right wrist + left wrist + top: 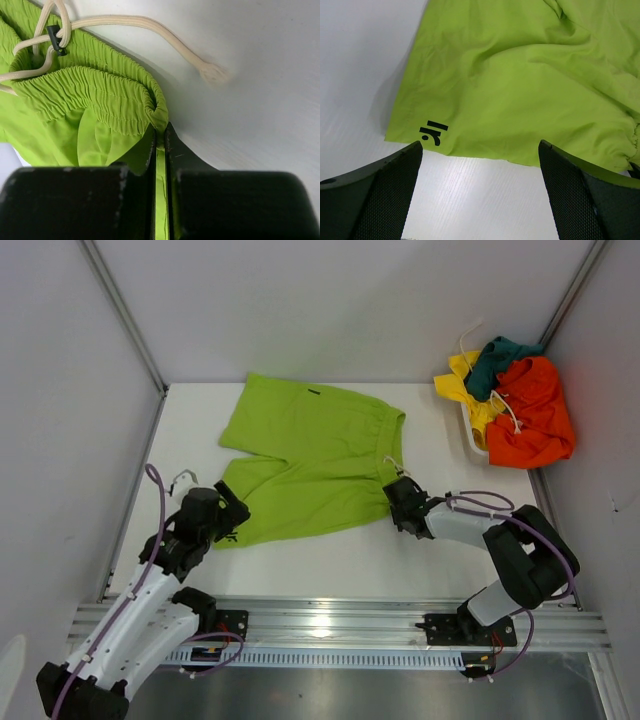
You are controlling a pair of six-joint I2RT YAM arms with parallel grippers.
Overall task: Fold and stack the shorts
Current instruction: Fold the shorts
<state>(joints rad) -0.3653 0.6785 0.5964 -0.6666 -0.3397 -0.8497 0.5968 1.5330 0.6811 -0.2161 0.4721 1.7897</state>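
A: Fingers [180,157] of right gripper [160,134] pinch the lime green shorts [310,455] at the waistband [90,95] corner, near right. Left gripper [480,146] spread wide by the leg hem [470,155], holding nothing.
B: Progress?
A: Early. Lime pair unfolded. Orange pair [535,415], yellow pair [462,380] and teal pair [500,360] heaped in basket [472,440], far right. No stack.

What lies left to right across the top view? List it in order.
Left gripper → green shorts → right gripper → yellow shorts → teal shorts → orange shorts.
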